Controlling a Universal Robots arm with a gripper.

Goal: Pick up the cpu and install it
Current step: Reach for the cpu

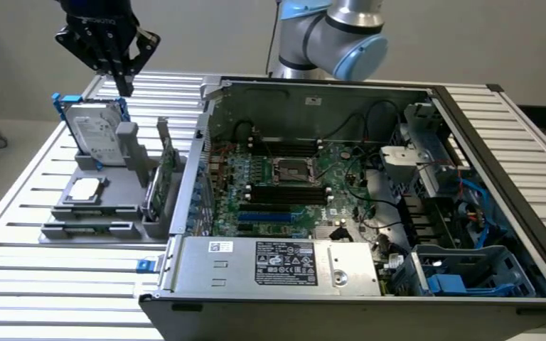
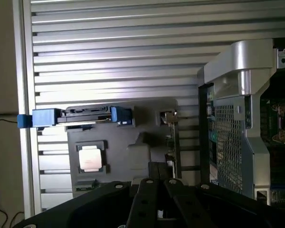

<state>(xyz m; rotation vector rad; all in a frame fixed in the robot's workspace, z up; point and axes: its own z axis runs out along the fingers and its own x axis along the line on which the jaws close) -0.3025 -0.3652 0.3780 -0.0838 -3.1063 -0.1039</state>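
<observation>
Black, my gripper [image 1: 121, 82], upper left of the exterior frame, fingers pressed together, nothing in them, over the upright hard drive [image 1: 97, 131], silvery cpu [image 1: 85, 189] lying flat in the grey holder [image 1: 102, 211] at middle left, apart from me, computer case [image 1: 202, 153] open to its right.

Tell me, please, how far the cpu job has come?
Done: nothing visible yet. The cpu lies in its gray holder, far from the socket. In hand: nothing; the end effector is shut and empty, hanging above the hard drive. Left: both the pick and the install.
</observation>
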